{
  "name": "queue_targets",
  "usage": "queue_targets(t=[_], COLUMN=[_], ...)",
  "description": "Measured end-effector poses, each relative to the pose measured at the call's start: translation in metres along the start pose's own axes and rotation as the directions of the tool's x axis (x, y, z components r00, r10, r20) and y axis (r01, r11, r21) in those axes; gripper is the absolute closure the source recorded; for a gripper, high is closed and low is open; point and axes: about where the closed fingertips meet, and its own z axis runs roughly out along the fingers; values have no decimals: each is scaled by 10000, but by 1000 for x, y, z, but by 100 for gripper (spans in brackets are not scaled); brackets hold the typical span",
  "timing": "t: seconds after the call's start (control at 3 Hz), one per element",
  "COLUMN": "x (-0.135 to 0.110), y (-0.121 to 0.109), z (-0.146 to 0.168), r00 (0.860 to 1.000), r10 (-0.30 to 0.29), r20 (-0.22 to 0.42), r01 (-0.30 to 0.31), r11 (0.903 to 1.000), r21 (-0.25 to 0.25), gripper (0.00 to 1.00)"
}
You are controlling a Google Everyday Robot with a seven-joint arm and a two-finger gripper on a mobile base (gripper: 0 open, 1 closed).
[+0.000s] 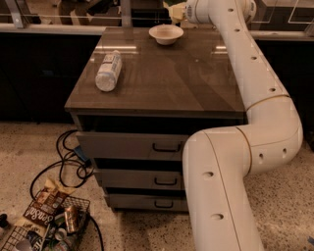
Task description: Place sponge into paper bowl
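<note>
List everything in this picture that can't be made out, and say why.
1. Hand, camera view, at the top above the far edge of the table, right of the bowl: cut off by the top edge.
2. Sponge: only a pale-yellow bit shows; the hand and the edge hide the rest.
3. Bottle label: too small to read.
4. Wire basket on the floor: cut by the bottom-left corner.
</note>
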Motion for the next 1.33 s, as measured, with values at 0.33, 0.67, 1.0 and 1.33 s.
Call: queue_targets(t=[0.33, 0.67, 1.0, 1.33], x=[10, 12, 13, 21], y=[1, 6, 11, 20], z=[13, 18, 22, 31], r00=[9997, 9992, 9985, 9972], r10=[-37, -92, -104, 140], r20=[-239, -396, -545, -739], r01=[45, 107, 128, -111], r11=[9994, 9992, 9989, 9992], r21=[346, 394, 446, 392], gripper=[100, 100, 100, 100])
